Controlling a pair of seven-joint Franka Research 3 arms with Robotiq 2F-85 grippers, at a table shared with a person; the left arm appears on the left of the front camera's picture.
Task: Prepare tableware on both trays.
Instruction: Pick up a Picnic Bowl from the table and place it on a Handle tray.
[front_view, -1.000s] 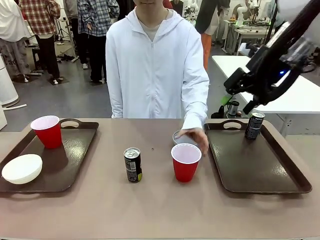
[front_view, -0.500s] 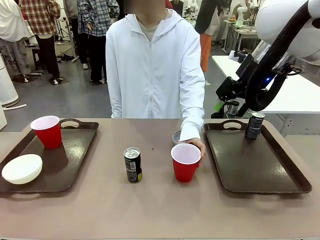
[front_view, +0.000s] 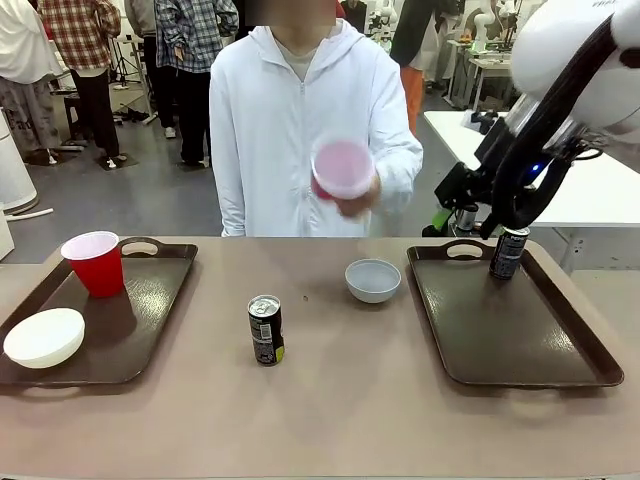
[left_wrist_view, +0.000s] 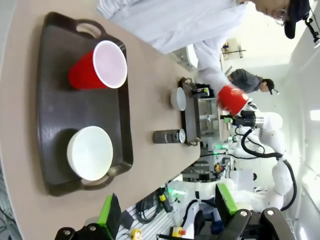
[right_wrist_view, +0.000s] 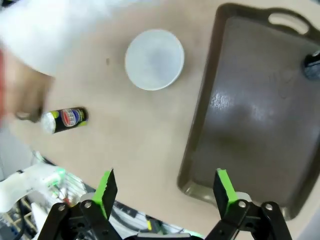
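Dark brown plastic tray (front_view: 150, 300) at frame left is loaded: red plastic cup (front_view: 93, 262), white bowl (front_view: 44, 337). Matching right tray (front_view: 500, 340) is loaded with one black drink can (front_view: 508, 251) only. Second black can (front_view: 265, 330) and pale grey-blue bowl (front_view: 373, 280) are seen untrayed mid-worktop (front_view: 320, 420); second red cup (front_view: 342, 170) is held up by person's hand (front_view: 362, 200). Left tool (left_wrist_view: 167, 205) and right tool (right_wrist_view: 165, 186) are spread wide, empty.

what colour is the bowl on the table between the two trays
The bowl is pale grey-blue, which shows best in the front view.

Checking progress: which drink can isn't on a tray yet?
The can standing on the bare table left of the grey-blue bowl; the other can stands on the right tray.
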